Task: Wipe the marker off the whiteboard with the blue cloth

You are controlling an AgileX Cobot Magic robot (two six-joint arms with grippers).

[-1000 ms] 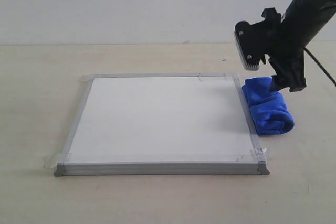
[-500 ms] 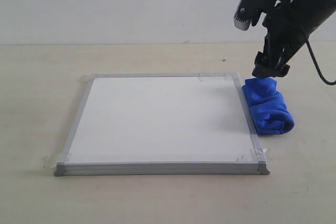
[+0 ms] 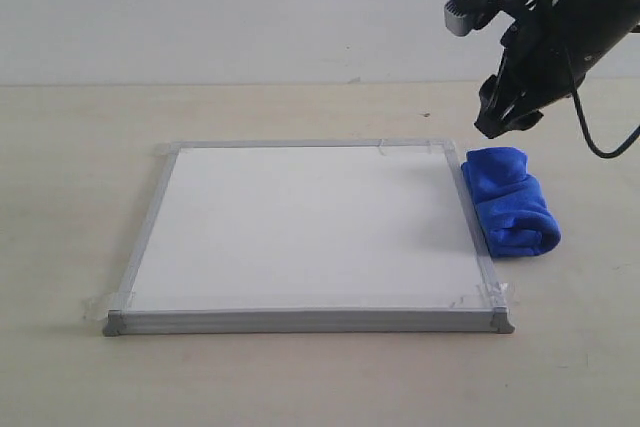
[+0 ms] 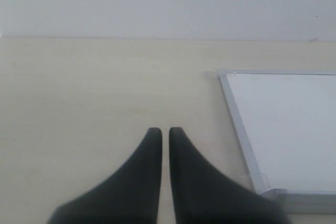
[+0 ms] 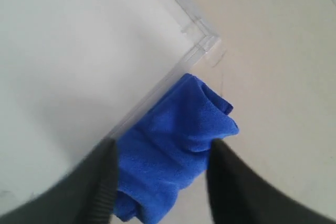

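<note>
The whiteboard (image 3: 300, 217) lies flat on the table, and its surface looks plain white, with no red marker line visible in any view. The blue cloth (image 3: 510, 202) lies bunched on the table against the board's right frame. My right gripper (image 3: 503, 119) hangs open in the air just above the cloth's far end, not touching it. In the right wrist view the cloth (image 5: 178, 124) shows below, between the spread fingers of the gripper (image 5: 163, 145), beside the board (image 5: 68, 51). My left gripper (image 4: 165, 131) is shut and empty over bare table, left of the board (image 4: 289, 124).
Clear tape (image 3: 480, 297) holds the board's corners to the pale wooden table (image 3: 80, 147). A white wall (image 3: 250, 7) stands behind. A black cable (image 3: 600, 142) trails from the right arm. The left arm is outside the exterior view.
The right gripper has lifted off the cloth's far end and tilted back upward. The cloth stays lying beside the board. The board has not moved.
</note>
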